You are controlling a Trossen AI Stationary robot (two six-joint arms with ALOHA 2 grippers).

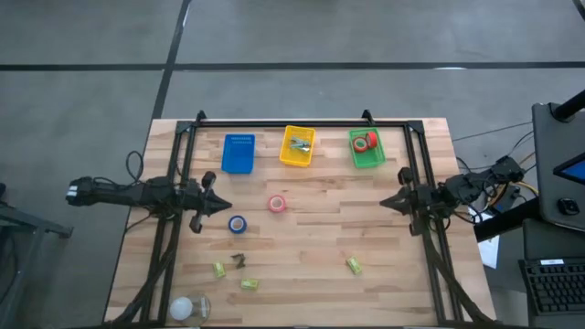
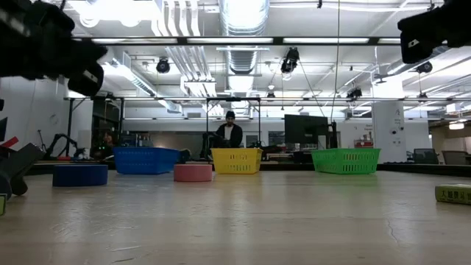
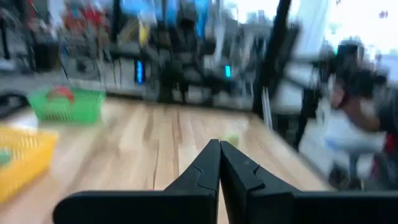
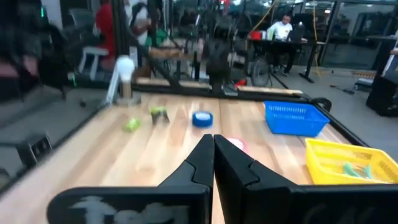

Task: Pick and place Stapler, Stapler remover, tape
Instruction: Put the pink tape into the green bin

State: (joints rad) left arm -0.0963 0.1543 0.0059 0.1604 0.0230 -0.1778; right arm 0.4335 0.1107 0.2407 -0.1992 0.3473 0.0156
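Wooden counter (image 1: pixel 302 247) seen from above, with three baskets in a row along its far edge: blue basket (image 1: pixel 239 153), yellow basket (image 1: pixel 297 146) in the middle, green basket (image 1: pixel 366 148). The yellow basket served as the landmark for the rest.

The green basket, just beside the yellow one on the right arm's side, held two red tape rolls (image 1: pixel 371 140). The yellow basket held small teal and silvery items too small to identify. A pink tape roll (image 1: pixel 277 204) lay flat on the counter in front of the yellow basket, nearer the viewer's edge. A blue tape roll (image 1: pixel 238 224) lay farther from the yellow basket, beyond the pink roll toward the left arm's side. Three small yellow-green staplers (image 1: pixel 354 265) and a dark staple remover (image 1: pixel 238 260) lay well apart from the yellow basket, near the front edge. A white bulb-like object (image 1: pixel 184 308) sat at the front corner on the left arm's side.

The left claw (image 1: pixel 222 205) hung over the counter in front of the blue basket, just beside the blue roll, its fingers (image 3: pixel 205 171) pressed together and empty. The right claw (image 1: pixel 386 202) hung in front of the green basket, fingers (image 4: pixel 202 162) likewise closed on nothing.

A person (image 2: pixel 230 132) sat in the room behind the yellow basket
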